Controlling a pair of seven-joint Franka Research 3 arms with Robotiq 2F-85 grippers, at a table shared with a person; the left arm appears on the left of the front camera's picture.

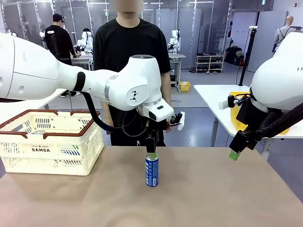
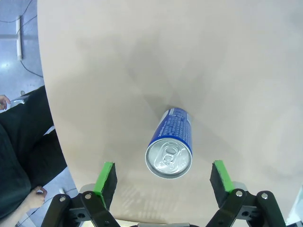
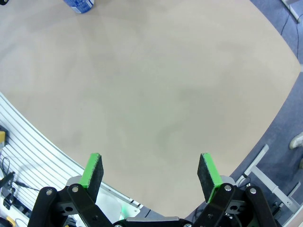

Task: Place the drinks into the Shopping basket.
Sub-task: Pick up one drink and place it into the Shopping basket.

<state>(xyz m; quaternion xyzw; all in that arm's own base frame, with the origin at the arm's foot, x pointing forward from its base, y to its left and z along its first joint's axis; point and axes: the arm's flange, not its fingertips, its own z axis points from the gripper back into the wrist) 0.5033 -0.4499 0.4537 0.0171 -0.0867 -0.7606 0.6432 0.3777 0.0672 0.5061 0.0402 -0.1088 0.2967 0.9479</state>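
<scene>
Standing upright mid-counter (image 1: 213, 198) is one slim blue metal drink can (image 1: 151, 170) with silver top. Directly above it hangs the left end effector (image 2: 163, 177), spread wide, gripping nothing. One cream-white lattice Shopping basket (image 1: 49, 142) sits left. The right end effector (image 3: 149, 172), also wide, holds nothing.

The room is a large, evenly lit workshop with a grey-blue floor (image 1: 199, 101). Glass partitions with dark frames (image 1: 189, 23) line the far wall. A low shoe rack (image 1: 209, 63) stands against it on the right. A white table (image 1: 215, 94) sits at right, with a black tripod pole (image 1: 248, 52) behind it. Farther back is another worktable (image 1: 176, 57). The near bench (image 1: 213, 189) has a plain beige top. A person in black (image 1: 128, 42) stands at its far side.
</scene>
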